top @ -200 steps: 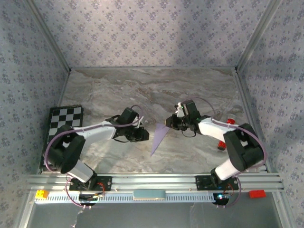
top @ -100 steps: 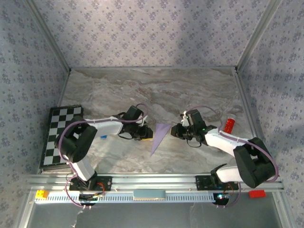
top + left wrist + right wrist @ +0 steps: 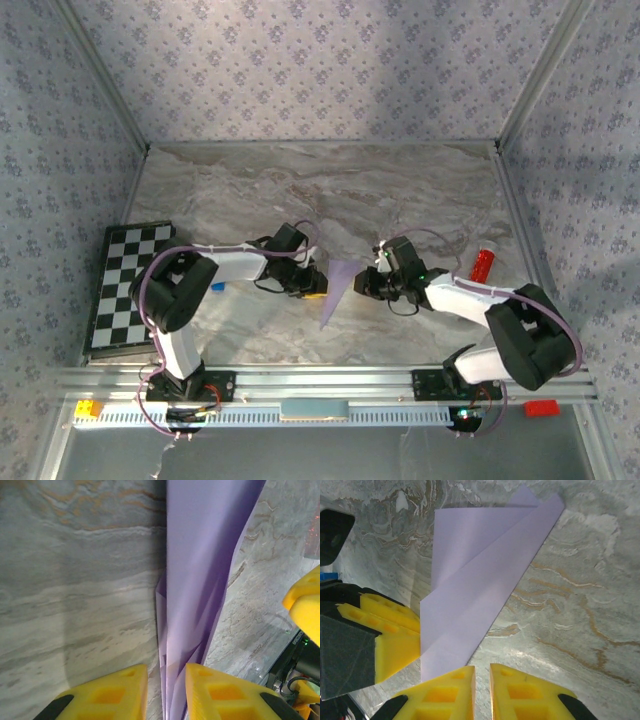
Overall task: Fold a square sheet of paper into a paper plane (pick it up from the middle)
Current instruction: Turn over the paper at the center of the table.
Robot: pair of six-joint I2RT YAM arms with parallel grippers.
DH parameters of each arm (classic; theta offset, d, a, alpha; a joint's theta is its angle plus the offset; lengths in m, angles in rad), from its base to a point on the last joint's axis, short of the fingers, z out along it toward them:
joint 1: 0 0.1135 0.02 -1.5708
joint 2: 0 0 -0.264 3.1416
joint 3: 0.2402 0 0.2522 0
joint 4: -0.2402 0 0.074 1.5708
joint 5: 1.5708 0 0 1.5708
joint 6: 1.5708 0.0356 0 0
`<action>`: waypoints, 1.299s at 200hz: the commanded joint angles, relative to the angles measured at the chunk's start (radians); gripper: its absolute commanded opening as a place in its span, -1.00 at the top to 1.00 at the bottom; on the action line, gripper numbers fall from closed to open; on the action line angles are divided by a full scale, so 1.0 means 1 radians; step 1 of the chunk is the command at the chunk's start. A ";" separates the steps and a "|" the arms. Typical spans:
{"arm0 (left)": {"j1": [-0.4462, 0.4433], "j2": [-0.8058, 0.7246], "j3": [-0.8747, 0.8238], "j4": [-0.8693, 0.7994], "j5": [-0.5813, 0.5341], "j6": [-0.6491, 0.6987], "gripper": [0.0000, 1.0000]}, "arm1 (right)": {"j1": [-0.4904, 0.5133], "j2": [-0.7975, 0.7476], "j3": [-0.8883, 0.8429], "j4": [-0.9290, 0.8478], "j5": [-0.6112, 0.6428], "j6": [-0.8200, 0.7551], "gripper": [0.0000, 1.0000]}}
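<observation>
The left gripper (image 3: 165, 685) has the narrower part of the paper plane (image 3: 200, 565) between narrowly parted yellow fingers (image 3: 220, 692). The right gripper (image 3: 481, 690), jaws nearly pressed together, sits just beside the plane, holding nothing that I can see. The dart shape looks folded; perhaps only a last crease remains. Both arms reach inward, low over the marble table (image 3: 300, 180).

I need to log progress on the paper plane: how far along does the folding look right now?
Done: the lilac sheet is already folded into a slim pointed paper plane with layered flaps, lying on the marble table.

In hand: the left gripper has its yellow fingers either side of the plane's edge; the right gripper sits nearly closed beside it, apparently not holding.

Left: probably only final creasing or wing opening, then release.
</observation>
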 commanded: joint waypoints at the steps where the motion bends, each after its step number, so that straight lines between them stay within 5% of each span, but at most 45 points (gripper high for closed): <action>1: -0.012 0.023 0.034 -0.020 0.031 0.018 0.48 | 0.012 0.018 -0.009 0.028 0.019 0.021 0.67; 131: -0.021 -0.005 -0.011 -0.024 0.025 0.007 0.68 | 0.067 0.109 0.019 0.077 -0.011 0.033 0.68; 260: -0.051 0.065 0.014 0.076 0.123 -0.026 0.55 | 0.076 0.167 0.000 0.133 -0.033 0.062 0.71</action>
